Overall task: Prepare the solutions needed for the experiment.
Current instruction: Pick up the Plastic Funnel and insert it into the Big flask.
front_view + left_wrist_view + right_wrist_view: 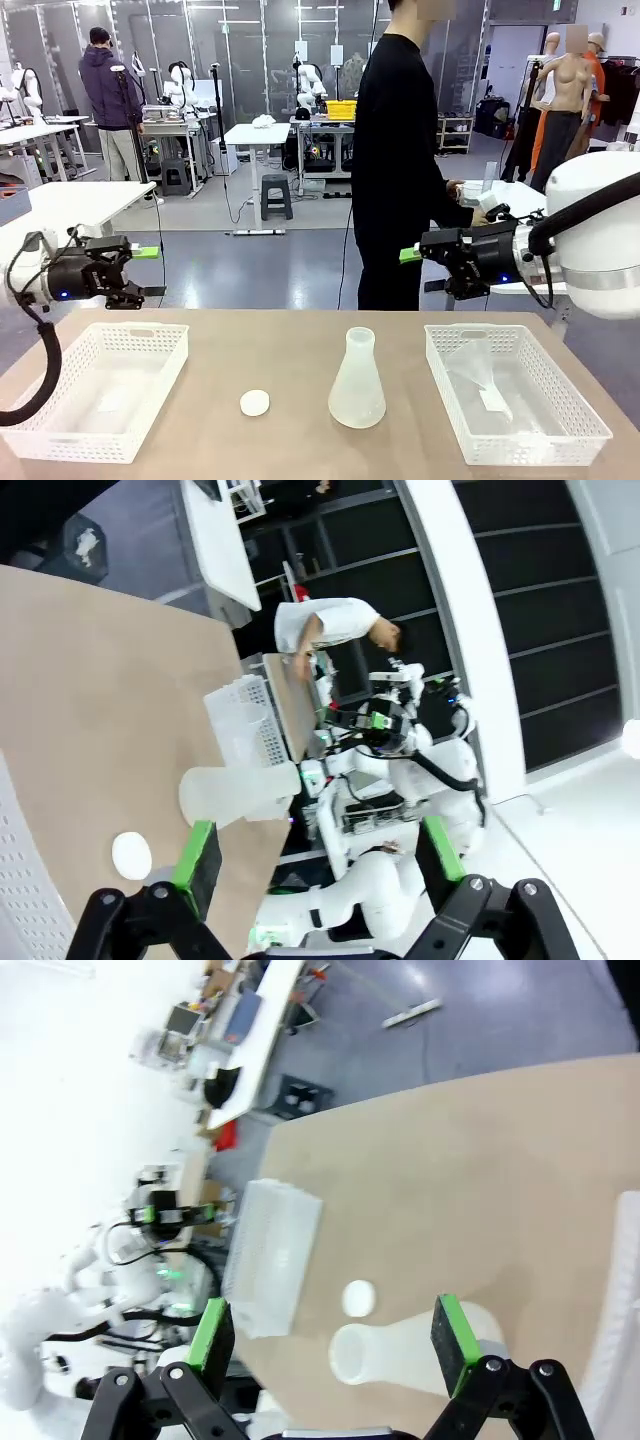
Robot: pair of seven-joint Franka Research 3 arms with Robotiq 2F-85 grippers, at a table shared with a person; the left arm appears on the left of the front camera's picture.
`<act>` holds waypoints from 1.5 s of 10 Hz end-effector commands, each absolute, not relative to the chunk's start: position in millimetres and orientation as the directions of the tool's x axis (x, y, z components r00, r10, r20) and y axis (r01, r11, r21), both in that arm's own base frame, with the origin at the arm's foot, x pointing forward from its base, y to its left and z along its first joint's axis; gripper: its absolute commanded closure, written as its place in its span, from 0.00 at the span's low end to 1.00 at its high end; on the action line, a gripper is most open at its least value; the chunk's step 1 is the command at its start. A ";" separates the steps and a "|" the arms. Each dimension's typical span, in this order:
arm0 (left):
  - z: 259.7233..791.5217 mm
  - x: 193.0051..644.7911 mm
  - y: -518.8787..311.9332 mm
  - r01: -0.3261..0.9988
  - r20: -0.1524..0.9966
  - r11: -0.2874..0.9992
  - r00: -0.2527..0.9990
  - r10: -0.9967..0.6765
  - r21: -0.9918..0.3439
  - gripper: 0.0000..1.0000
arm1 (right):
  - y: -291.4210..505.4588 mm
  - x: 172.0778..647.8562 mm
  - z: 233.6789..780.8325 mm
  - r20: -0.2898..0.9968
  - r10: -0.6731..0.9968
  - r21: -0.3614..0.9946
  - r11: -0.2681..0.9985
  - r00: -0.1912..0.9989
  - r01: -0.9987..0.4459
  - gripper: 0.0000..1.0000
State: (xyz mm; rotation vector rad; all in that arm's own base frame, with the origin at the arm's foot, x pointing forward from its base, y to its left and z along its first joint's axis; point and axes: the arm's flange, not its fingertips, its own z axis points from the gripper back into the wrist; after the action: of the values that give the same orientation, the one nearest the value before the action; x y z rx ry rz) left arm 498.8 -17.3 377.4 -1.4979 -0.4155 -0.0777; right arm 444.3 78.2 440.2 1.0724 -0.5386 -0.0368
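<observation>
A frosted white conical flask (pixel 357 382) stands uncapped on the tan table (pixel 300 340), between two baskets. A small white round cap (pixel 255 402) lies to its left. The solutions are out of view. My left gripper (pixel 150 272) hovers open above the table's far left edge. My right gripper (pixel 420 270) hovers open above the far right edge. The left wrist view has the flask (pixel 235 792) and cap (pixel 131 856) beyond its open gripper (pixel 318 860). Past the open gripper (pixel 330 1320) of the right wrist view lie the flask (pixel 420 1350) and cap (pixel 358 1298).
A white mesh basket (pixel 100 390) sits at the left. Another mesh basket (pixel 515 440) at the right holds clear plastic wrapping (pixel 485 385). A person in black (pixel 400 150) stands beyond the far edge, turned toward a side table.
</observation>
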 end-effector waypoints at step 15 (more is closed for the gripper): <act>376.3 496.6 -26.6 0.209 0.209 -0.010 0.978 -0.008 -0.978 0.00 | 58.0 467.4 437.2 0.332 -0.082 0.888 0.363 0.940 -0.283 0.00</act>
State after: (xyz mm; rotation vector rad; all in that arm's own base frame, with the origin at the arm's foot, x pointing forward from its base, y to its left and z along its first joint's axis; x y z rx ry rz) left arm 498.0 -26.8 376.5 -1.5719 -0.1593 -0.1746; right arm 455.6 60.0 416.6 1.3646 -0.3708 -0.0374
